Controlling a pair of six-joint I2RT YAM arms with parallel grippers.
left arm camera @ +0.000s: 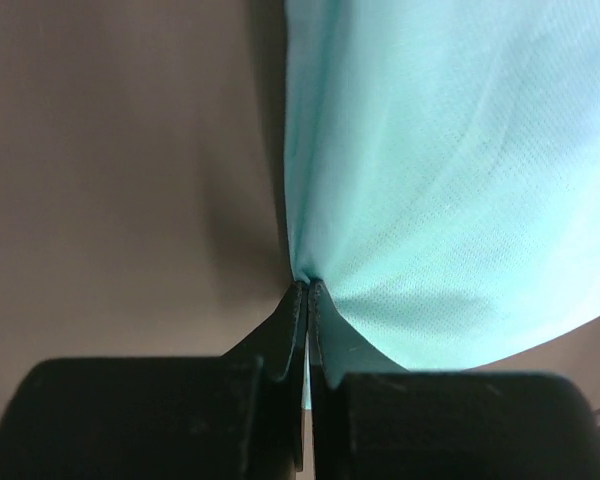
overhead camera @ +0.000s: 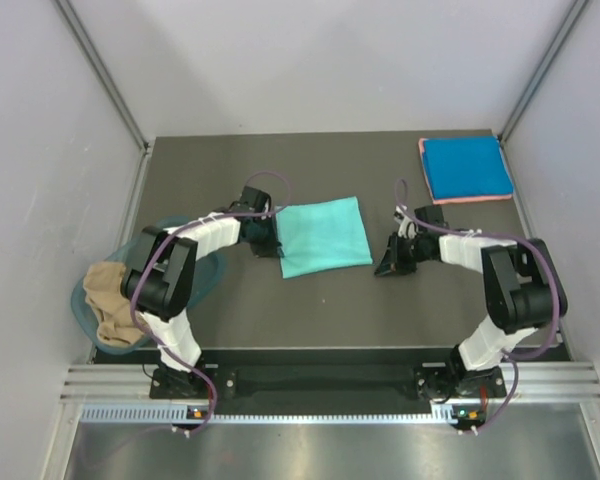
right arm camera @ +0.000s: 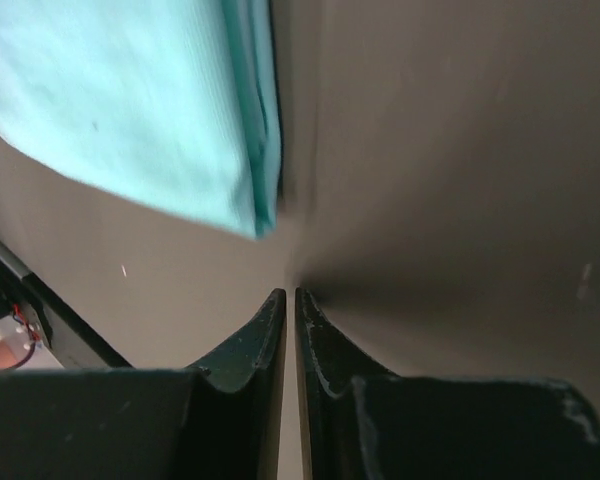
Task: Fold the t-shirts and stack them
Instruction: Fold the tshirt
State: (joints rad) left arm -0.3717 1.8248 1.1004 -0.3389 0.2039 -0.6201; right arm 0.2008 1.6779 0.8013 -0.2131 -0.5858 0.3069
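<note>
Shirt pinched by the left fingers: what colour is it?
The shirt is plain teal-green; the left wrist view shows it best.

Counter (overhead camera: 330, 310): dark grey, matte, flat. Teal-green t-shirt (overhead camera: 323, 236) folded to rough square, lying flat mid-counter. Far right of it, at counter's far right corner: folded blue t-shirt (overhead camera: 466, 168) stacked on pink t-shirt (overhead camera: 470, 200); only pink near edge shows. Left of teal-green t-shirt: translucent teal tub (overhead camera: 212, 272) at counter's left edge, reaching past it in top view.
</note>
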